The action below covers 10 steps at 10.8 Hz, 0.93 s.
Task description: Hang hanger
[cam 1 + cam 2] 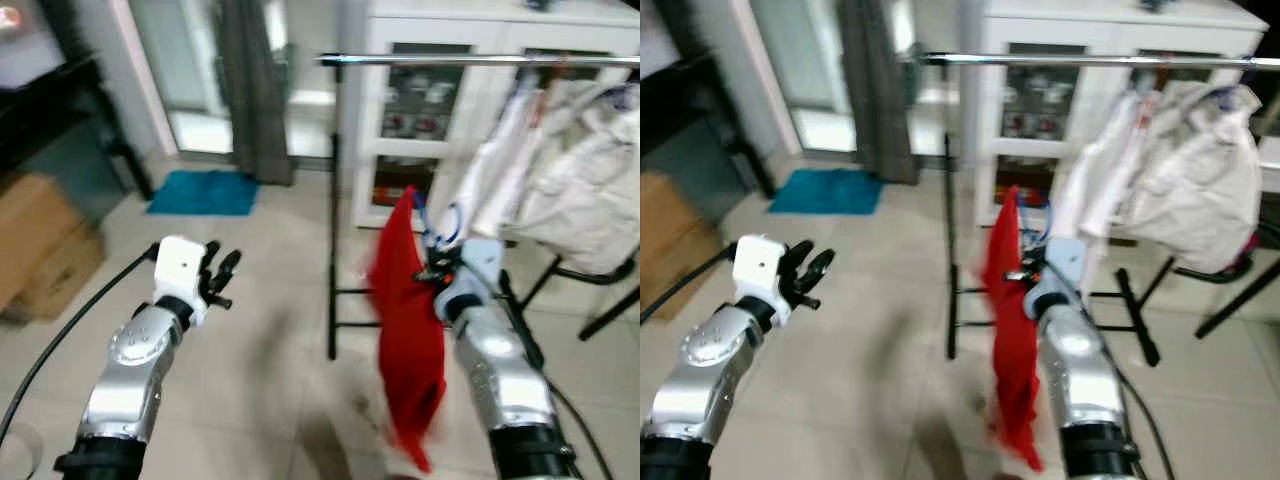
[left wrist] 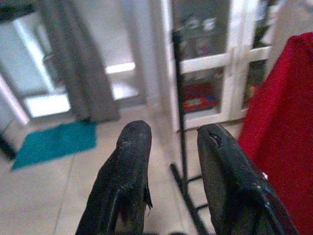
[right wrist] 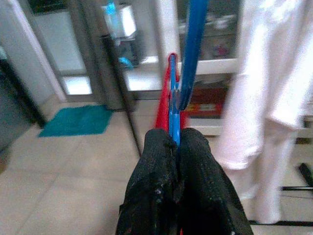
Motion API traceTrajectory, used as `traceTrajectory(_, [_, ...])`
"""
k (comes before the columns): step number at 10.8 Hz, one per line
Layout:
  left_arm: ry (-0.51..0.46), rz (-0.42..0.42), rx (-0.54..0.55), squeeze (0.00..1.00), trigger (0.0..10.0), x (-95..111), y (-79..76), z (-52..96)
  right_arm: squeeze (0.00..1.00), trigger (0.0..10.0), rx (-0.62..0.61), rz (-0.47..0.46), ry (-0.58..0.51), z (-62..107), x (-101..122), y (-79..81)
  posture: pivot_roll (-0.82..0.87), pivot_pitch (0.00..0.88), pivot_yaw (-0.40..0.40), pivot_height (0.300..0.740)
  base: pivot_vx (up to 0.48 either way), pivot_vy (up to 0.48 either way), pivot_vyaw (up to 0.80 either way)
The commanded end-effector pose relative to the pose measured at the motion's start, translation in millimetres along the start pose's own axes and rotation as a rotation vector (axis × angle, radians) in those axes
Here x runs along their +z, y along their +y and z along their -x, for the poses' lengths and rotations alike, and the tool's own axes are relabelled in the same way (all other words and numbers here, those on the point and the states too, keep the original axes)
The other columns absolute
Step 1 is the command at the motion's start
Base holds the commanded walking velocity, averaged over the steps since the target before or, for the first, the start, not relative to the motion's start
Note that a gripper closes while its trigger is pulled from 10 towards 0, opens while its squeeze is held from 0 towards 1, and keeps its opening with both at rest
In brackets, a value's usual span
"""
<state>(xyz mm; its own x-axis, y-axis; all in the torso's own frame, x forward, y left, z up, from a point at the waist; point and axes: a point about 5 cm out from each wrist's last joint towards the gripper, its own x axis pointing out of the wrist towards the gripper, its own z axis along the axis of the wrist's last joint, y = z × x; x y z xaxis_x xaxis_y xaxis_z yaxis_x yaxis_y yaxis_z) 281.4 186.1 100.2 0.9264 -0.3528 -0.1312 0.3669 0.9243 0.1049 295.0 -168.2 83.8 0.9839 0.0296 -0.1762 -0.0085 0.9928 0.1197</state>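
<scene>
My right tool [image 3: 175, 147] pinches the blue hanger [image 3: 188, 58], red garment [image 1: 408, 330] hanging below. Left tool [image 2: 171, 161] idles, narrowly parted. I should lift the hook over the bare rail [image 1: 420, 61] left of the white clothes [image 1: 560, 170].

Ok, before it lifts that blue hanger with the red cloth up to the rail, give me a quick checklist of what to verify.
1. Right pincer shut on the blue hanger: ok.
2. Red cloth on the hanger, hanging free beside the right arm: ok.
3. Free stretch of rail left of the white clothes: ok.
4. Hanger hook raised to rail height: not ok, it sits well below.
5. Left pincer open, holding nothing: ok.
6. Hook's facing relative to the rail: cannot tell.
</scene>
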Motion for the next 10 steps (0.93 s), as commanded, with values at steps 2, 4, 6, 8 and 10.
traceTrajectory(2, [-0.014,-0.021,-0.062,0.00,10.0,9,-1.5,6.5,0.00,10.0,0.039,0.008,-0.077,-3.1,23,9.4,-0.03,0.000,0.028,0.740,0.480,0.000,0.00])
traceTrajectory(4, [-0.048,-0.012,-0.078,0.00,10.0,17,-8.2,-0.1,0.00,10.0,0.043,0.044,-0.081,-5.8,28,9.6,-0.04,0.000,0.042,0.740,0.480,0.000,-0.40])
traceTrajectory(6, [-0.071,-0.003,-0.062,0.00,10.0,24,-8.2,-4.2,0.00,10.0,0.059,0.033,-0.082,-6.2,30,13.0,-0.03,0.000,0.023,0.740,0.480,0.000,-0.68])
traceTrajectory(8, [-0.078,-0.024,-0.074,0.00,10.0,29,-12.9,-2.3,0.00,10.0,0.172,0.073,-0.092,-7.6,33,27.0,-0.03,0.000,0.029,0.740,0.480,0.000,0.00])
traceTrajectory(10, [-0.076,-0.020,-0.088,0.00,10.0,29,-13.6,-1.0,0.00,10.0,0.178,0.047,-0.119,-10.0,41,30.7,-0.02,0.000,0.035,0.740,0.480,0.000,0.00])
